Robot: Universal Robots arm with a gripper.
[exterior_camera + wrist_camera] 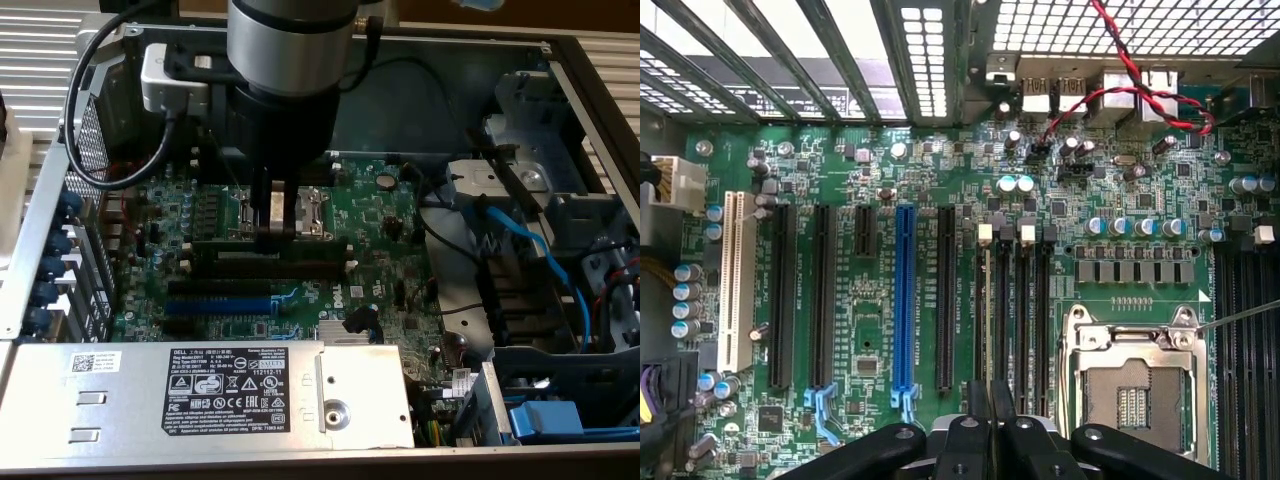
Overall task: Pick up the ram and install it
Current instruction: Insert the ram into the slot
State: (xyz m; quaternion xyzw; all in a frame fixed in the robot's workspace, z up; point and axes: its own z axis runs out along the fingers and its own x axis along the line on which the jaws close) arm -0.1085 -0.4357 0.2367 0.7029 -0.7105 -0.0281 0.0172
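The ram (300,247) is a long dark green stick with black chips, lying lengthwise along the black memory slots (260,268) in the middle of the motherboard. My gripper (272,228) comes straight down onto its top edge, fingers shut on it near its middle. In the wrist view the fingertips (976,425) stand close together, and the gripper (990,415) holds the ram's thin edge (989,330), which runs in line with a memory slot that has a white end clip (986,233). I cannot tell whether the stick is seated in the slot or just above it.
A blue expansion slot (215,303) lies beside the memory slots, and the open CPU socket (305,210) sits just behind the gripper. A grey power supply box (200,390) fills the near side. Blue cables (540,260) and drive bays are at the exterior view's right. Red-black wires (1140,80) cross the rear ports.
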